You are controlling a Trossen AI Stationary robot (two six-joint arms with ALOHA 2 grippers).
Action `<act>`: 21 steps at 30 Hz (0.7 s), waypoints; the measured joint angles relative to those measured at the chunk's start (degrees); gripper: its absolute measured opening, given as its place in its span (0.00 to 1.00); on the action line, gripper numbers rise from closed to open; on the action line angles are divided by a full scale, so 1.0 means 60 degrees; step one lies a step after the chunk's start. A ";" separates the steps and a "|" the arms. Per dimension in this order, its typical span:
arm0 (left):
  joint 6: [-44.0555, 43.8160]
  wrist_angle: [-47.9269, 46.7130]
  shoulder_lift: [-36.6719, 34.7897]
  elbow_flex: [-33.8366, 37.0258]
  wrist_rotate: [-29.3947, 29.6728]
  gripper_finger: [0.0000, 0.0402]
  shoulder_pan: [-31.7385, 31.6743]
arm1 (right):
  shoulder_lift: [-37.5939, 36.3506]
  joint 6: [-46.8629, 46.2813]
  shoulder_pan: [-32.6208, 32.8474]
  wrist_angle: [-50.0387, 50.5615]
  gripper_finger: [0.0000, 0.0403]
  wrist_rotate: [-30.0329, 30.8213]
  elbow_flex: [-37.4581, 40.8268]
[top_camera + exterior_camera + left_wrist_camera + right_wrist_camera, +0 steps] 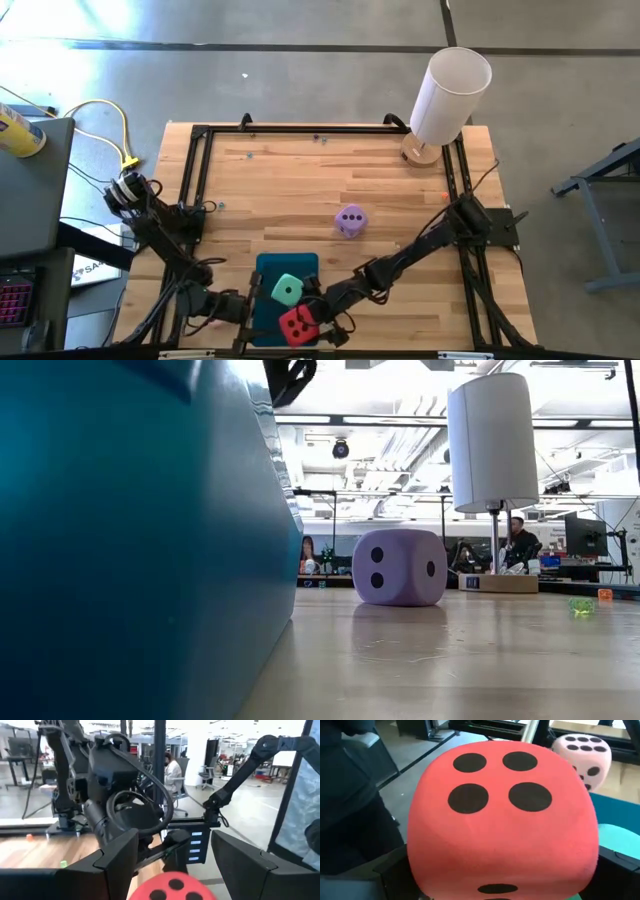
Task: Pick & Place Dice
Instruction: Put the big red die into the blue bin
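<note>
A: Where do the dice stand?

B: The mint green die sits in the middle of the teal tray, which lies at the table's near edge. The red die is at the tray's near end, right on that edge of the table. The lilac die lies alone on the bare wood, toward the middle of the table, well apart from the tray. It also shows from the right wrist, beyond the red one.

A: And the arms?

B: The right gripper is at the red die, jaws spread to their widest with the die filling the gap. Its wrist view shows the four-pip face pressed close. The left gripper waits at the tray's left side with its jaws partly spread and nothing between them.

A: Is the red die gripped?

B: I cannot tell. The jaws straddle it, but the pads may be touching it or just clear of it.

A: So which step is this?

B: I judge the red die is the one in hand, being either set down or taken up. If placed, the right arm must rise straight, so the soft foam doesn't drag, then cross to the lilac die.
</note>
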State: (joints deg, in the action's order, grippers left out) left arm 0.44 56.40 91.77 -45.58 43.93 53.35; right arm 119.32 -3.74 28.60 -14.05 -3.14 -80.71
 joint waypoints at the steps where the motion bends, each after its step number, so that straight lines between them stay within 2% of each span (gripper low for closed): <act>1: -0.0201 -0.0170 0.0000 0.0000 -0.0029 0.61 -0.0060 | 0.0001 -0.0008 -0.0034 -0.0028 0.99 -0.0005 0.0000; 4: -0.0741 -0.0596 0.0004 0.0000 -0.0231 0.61 -0.0207 | 0.0001 0.0044 -0.0063 -0.0135 0.99 0.0019 -0.0004; 12: -0.2611 -0.2050 0.0003 0.0000 -0.1670 0.61 -0.0579 | 0.0001 0.0123 -0.0154 -0.0283 0.99 0.0165 -0.0004; 21: -0.3618 -0.2996 0.0000 0.0000 -0.1684 0.61 -0.0417 | 0.0008 0.0168 -0.0212 -0.0522 0.99 0.0453 -0.0004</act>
State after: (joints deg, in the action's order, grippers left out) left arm -21.27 38.42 91.77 -45.58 33.83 50.85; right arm 119.37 -2.74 27.33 -17.18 -0.43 -80.73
